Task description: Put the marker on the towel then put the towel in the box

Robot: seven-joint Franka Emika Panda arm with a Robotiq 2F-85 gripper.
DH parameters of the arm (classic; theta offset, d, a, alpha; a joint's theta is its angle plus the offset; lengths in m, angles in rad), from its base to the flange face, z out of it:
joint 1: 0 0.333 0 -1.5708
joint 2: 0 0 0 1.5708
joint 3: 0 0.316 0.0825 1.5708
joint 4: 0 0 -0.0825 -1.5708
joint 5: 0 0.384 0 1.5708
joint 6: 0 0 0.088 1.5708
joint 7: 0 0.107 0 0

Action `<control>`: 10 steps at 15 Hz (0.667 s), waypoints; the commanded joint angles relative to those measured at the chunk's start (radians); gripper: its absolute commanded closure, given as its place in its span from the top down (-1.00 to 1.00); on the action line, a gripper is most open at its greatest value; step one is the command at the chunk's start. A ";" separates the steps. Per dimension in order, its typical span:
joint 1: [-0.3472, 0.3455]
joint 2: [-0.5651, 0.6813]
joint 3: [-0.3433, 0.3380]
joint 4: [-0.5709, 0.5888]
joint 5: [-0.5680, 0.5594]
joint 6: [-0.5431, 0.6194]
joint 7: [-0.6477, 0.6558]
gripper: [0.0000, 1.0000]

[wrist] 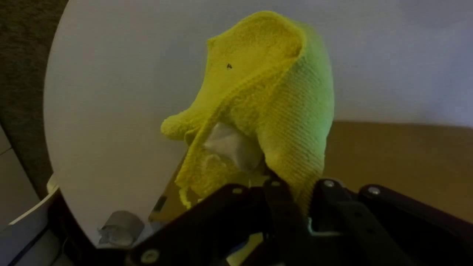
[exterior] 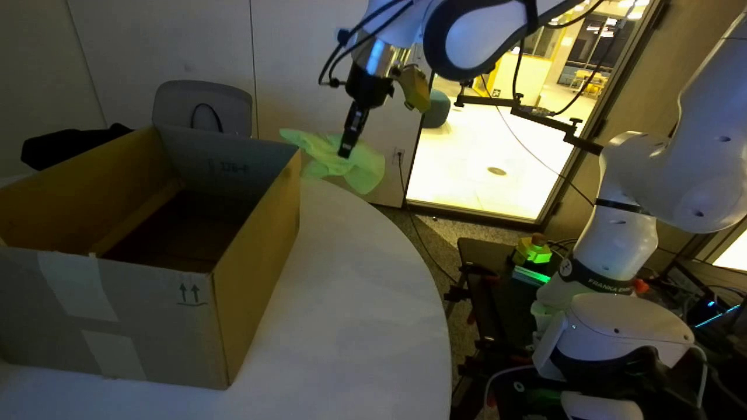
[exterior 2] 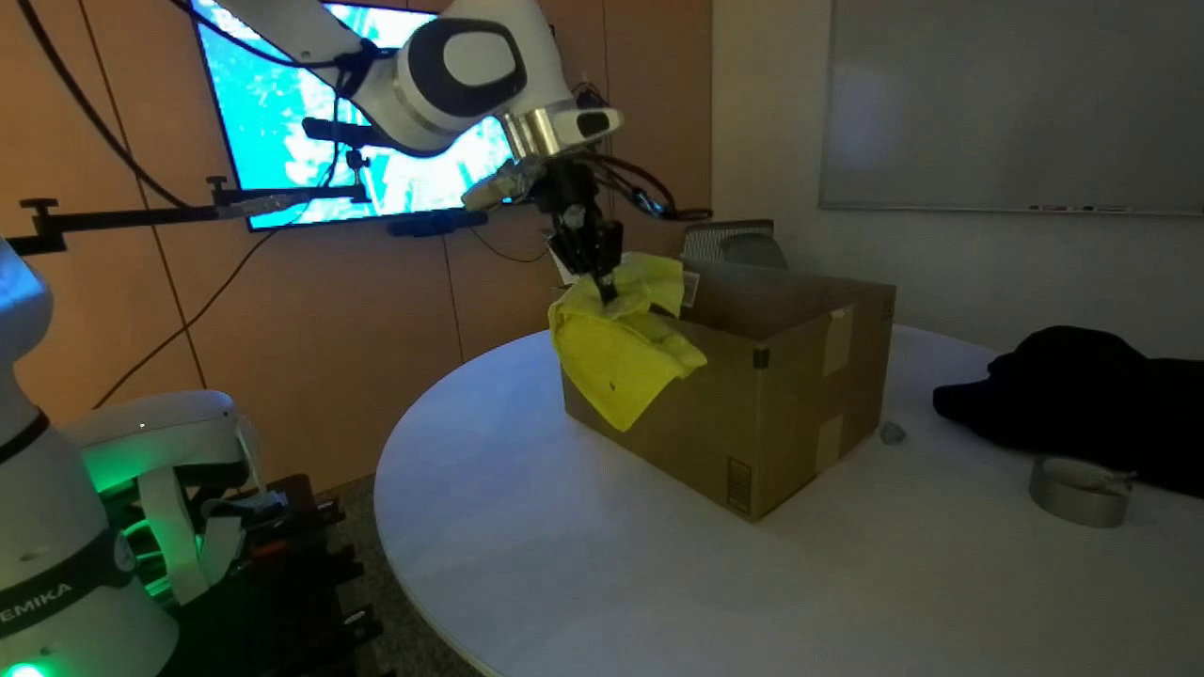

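While the pincer [exterior: 345,149], jaws nearly together, grips the towel [exterior 2: 621,371] hanging beneath it, lifting looks done; putting it into the box [exterior 2: 705,432], beside and below the pincer, remains. Whether the marker rides within is unclear.

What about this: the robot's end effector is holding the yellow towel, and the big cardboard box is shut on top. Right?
Not quite: the big cardboard box is open on top; both exterior views show inside it. The end effector is holding the yellow towel, as you said.
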 commanded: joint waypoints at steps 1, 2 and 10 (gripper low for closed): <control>-0.006 -0.006 0.048 0.124 -0.013 -0.028 0.124 -0.82; -0.004 0.015 0.063 0.163 -0.020 -0.016 0.160 -0.82; 0.057 0.321 0.117 0.486 -0.116 0.022 0.367 -0.82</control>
